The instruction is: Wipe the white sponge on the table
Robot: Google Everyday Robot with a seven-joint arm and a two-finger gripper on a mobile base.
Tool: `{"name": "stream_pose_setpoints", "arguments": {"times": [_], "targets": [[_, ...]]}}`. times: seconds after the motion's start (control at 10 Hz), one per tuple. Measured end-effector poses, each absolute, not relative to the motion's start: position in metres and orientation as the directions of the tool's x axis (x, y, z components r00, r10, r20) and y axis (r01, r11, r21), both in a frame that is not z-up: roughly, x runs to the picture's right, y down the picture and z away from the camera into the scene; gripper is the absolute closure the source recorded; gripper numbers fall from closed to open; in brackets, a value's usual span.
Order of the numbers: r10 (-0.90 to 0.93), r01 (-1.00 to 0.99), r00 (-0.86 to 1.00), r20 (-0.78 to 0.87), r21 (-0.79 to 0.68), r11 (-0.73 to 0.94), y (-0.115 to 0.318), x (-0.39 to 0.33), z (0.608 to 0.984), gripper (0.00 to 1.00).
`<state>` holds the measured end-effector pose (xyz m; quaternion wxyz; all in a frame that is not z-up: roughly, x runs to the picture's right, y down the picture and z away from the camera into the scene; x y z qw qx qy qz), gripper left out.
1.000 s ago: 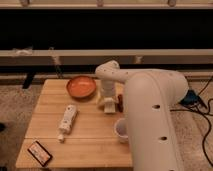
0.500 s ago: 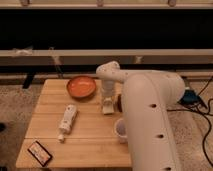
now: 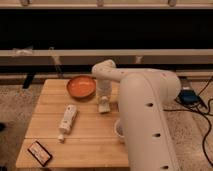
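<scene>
One arm reaches down over the table | pincer low, right at the white sponge; apart or clamped, cannot tell | sponge on table mid-top, just right of the orange bowl | white bottle lying front-left of the sponge | white cup partly behind arm | dark box at front-left corner

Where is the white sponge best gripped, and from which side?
Probably from straight above, across its narrow width: the white sponge is a small block lying low on the table, and the orange bowl nearby crowds a sideways approach. The hand hangs right over it.
</scene>
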<state>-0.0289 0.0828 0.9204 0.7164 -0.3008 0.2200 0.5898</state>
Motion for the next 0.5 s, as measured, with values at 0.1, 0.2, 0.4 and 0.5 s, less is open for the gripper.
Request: {"name": "stream_pose_setpoints", "arguments": {"times": [0.1, 0.2, 0.4, 0.5], "targets": [[0.712, -0.969, 0.246, -0.658, -0.196, 0.154, 0.086, -0.043, 0.913, 1.00], [0.707, -0.960, 0.277, -0.651, -0.215, 0.179, 0.091, -0.052, 0.907, 1.00], [0.692, -0.936, 0.350, -0.631, -0.260, 0.236, 0.106, -0.073, 0.889, 1.00], [0.687, -0.932, 0.363, -0.629, -0.266, 0.248, 0.110, -0.073, 0.884, 1.00]]}}
